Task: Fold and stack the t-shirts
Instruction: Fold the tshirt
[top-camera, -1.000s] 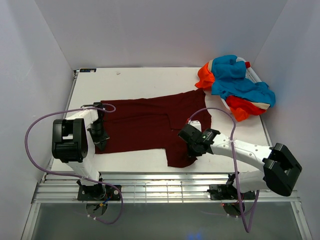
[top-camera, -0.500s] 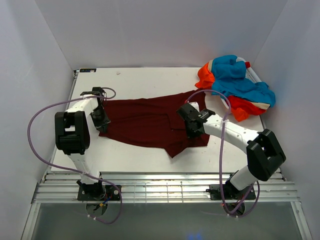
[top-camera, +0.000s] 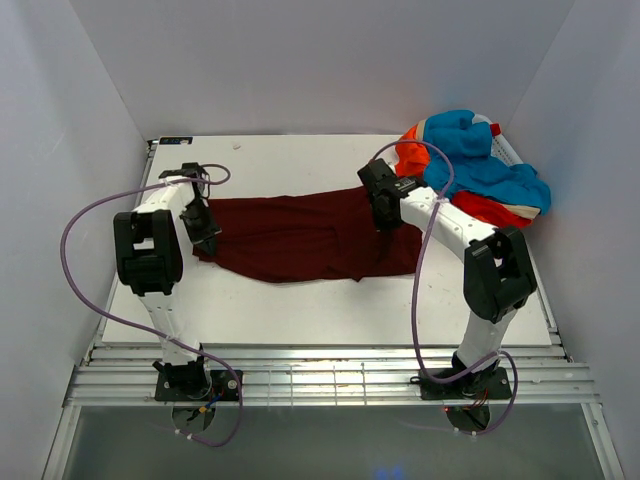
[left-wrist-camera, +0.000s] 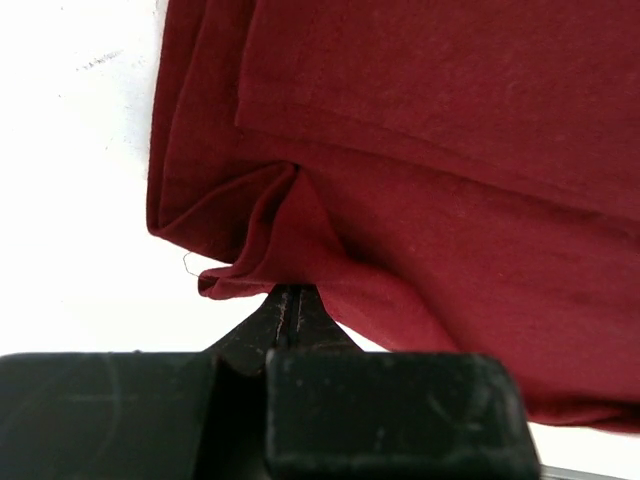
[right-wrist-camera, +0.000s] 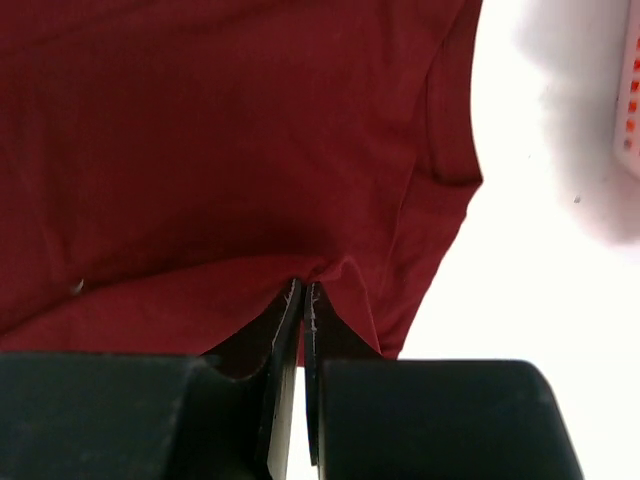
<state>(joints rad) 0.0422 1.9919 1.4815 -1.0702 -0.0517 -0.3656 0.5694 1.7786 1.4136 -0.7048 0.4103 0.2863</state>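
Nearest me is the metal rail (top-camera: 330, 385) that carries both arm bases. Beyond it lies a broad bare strip of the white table (top-camera: 300, 315), open room the whole width.

Past that strip is the maroon t-shirt (top-camera: 300, 238), about mid-table, doubled over into a long band. Its long axis runs left to right, parallel to the near edge, and the near side sags in a shallow curve. A sleeve (right-wrist-camera: 450, 120) shows at the right end, but I cannot make out which way the collar points.

The left gripper (top-camera: 207, 236) is at the band's left end. The left wrist view shows its jaws pinched tight on a bunched fold of maroon cloth, with layered edges just beyond. This end sits near the table's left edge, with a narrow margin of white beside it.

The right gripper (top-camera: 385, 215) is over the middle of the band's depth, towards its right end. Its jaws are pressed together on the cloth's edge, and the sleeve is just to their right.

Behind the shirt the table is bare up to the back wall.

In the far right corner is a heap, close to the maroon shirt's right end. It is a turquoise-blue shirt (top-camera: 485, 165) tangled with an orange-red shirt (top-camera: 410, 155). A white holed rim (top-camera: 508, 150) peeks out at its far side. I cannot tell whether the heap lies in it or on it.
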